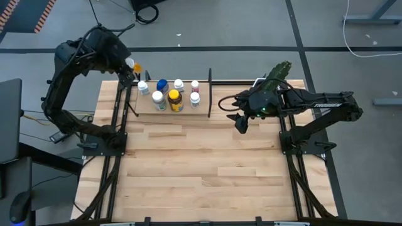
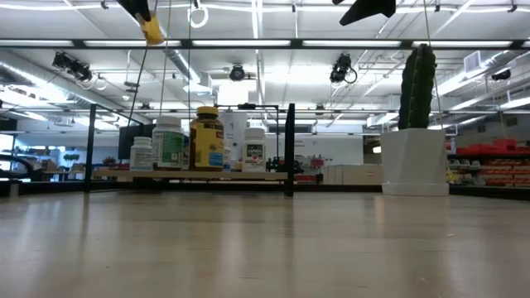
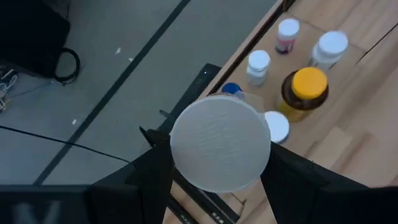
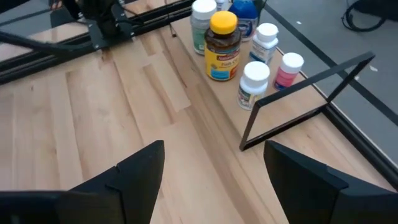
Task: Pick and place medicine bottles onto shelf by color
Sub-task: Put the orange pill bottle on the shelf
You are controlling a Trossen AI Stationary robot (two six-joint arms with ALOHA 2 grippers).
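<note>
My left gripper (image 1: 130, 63) is up above the table's far left corner, left of the shelf, shut on a small orange bottle (image 2: 151, 31) with a white cap (image 3: 219, 143). The shelf (image 1: 188, 110), a light-wood panel with black rods, lies at the table's far side. Several medicine bottles stand on it by their bases, among them an amber yellow-lidded one (image 1: 175, 99), a blue one (image 1: 162, 84) and a pink one (image 4: 288, 70). My right gripper (image 1: 242, 123) hovers open to the right of the shelf, its fingers pointing toward the bottles with nothing between them. My left gripper pinches the orange bottle between its two fingers (image 3: 149, 177), one on each side of it. The white cap (image 3: 205, 134) faces the wrist camera and hides the place of contact. The bottle is lifted clear and hangs tilted below the fingers (image 2: 153, 35).
A white pot with a green cactus (image 2: 414, 157) stands at the table's far right, behind my right arm. A black upright rod (image 2: 289, 149) marks the shelf's right end. The near part of the plank table (image 1: 201, 176) is bare wood.
</note>
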